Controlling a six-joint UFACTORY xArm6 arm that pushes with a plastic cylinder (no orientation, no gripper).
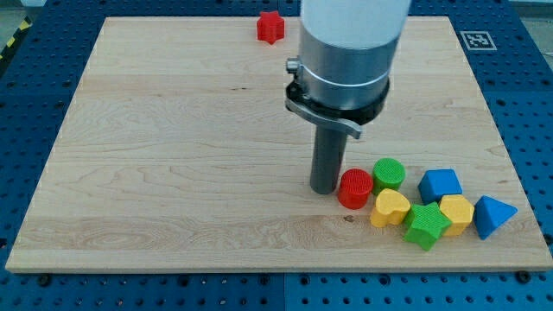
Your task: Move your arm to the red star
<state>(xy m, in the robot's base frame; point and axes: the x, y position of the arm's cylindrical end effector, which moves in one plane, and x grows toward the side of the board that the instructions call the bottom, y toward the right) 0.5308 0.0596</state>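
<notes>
Sitting alone near the wooden board's [173,130] top edge, the small red star-shaped block [270,27] lies flat, too compact to show a long axis or heading. Bare wood lies between it and my tip [325,190], which stands well away at five o'clock, touching the red cylinder block [354,187]. Past that cluster the green cylinder [389,174], yellow heart [390,208], green star [426,225], yellow hexagon [456,213], blue pentagon-like block [440,185] and blue triangle [492,216]; the rod carries no fingers and holds nothing.
</notes>
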